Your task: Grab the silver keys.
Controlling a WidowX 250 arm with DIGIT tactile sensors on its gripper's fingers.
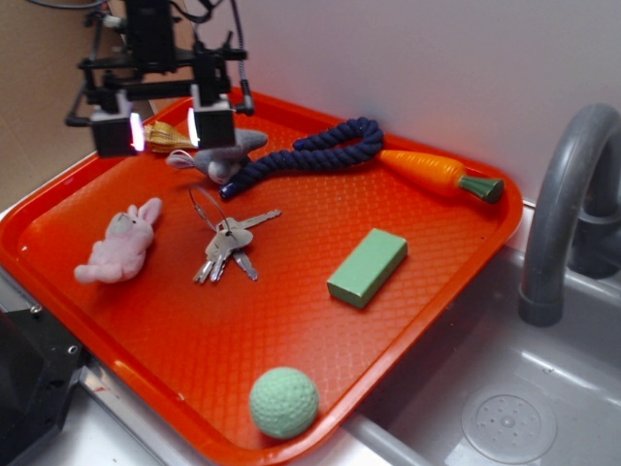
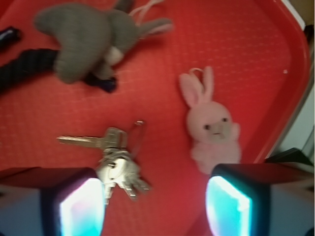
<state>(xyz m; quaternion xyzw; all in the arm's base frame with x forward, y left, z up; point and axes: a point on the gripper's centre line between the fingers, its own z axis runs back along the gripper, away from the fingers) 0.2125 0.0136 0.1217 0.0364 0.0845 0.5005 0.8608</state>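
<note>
Tray (image 1: 456,282): I see the orange tray carrying every item; it sits beside a sink.
End effector (image 1: 165,131): I read it as raised above the tray's far left area, pads spread apart, nothing between them.
Pink bunny (image 1: 121,248): lies left of the keys, apart from them.
Silver keys (image 1: 225,248): flat on the tray near its middle, wire loop toward the rear, untouched; in the wrist view (image 2: 115,164) they lie near the left pad.
Progress: I judge the grasp not started; descent, closing and lifting remain.
</note>
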